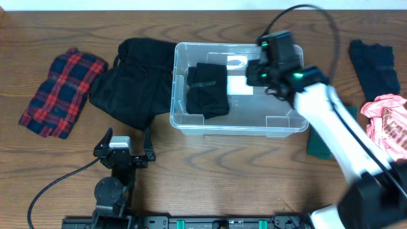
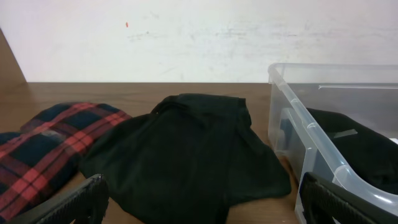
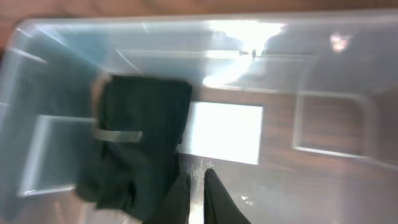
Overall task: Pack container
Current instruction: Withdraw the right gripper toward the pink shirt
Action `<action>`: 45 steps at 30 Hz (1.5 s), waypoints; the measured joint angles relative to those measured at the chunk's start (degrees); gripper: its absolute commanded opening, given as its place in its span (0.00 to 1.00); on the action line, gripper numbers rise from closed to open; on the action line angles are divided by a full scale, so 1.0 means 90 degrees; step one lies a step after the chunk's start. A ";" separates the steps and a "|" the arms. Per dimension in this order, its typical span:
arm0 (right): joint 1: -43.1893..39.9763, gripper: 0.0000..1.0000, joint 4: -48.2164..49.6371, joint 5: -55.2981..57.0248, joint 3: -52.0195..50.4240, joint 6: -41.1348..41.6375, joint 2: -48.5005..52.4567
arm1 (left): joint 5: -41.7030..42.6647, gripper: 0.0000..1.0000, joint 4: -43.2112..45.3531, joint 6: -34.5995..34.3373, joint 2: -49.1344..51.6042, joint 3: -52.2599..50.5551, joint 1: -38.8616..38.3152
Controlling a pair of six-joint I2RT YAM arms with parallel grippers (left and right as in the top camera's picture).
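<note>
Two wrist views show jaws: left wide apart, right nearly closed, empty, over the container [image 3: 329, 130].

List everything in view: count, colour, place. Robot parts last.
container: 1, clear, table centre
folded garment: 1, black, inside container, left part
label: 1, white, container's bottom
loose garment: 1, black, against container's left side
plaid shirt: 1, red and dark, far left
dark garment: 1, navy or black, back right
pink garment: 1, pink, right edge
green item: 1, dark green, right of container, partly under right arm
table: 1, brown wood
left hand: 1, black, open, empty, front left
right hand: 1, black fingers, nearly shut, empty, over container
</note>
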 measured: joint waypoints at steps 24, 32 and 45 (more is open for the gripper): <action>-0.4736 0.18 -0.2042 0.0493 -0.0464 -0.0682 -0.1350 | 0.0000 0.98 0.0000 -0.0002 0.0000 0.0000 0.0000; -0.5394 0.96 -0.1078 0.0843 -0.1299 -0.0716 -0.1345 | 0.0000 0.98 0.0000 0.0000 0.0000 0.0000 0.0000; -0.6268 0.98 0.0850 0.1175 -0.2472 -0.0911 -0.0984 | 0.0000 0.98 0.0000 0.0000 0.0000 0.0000 0.0000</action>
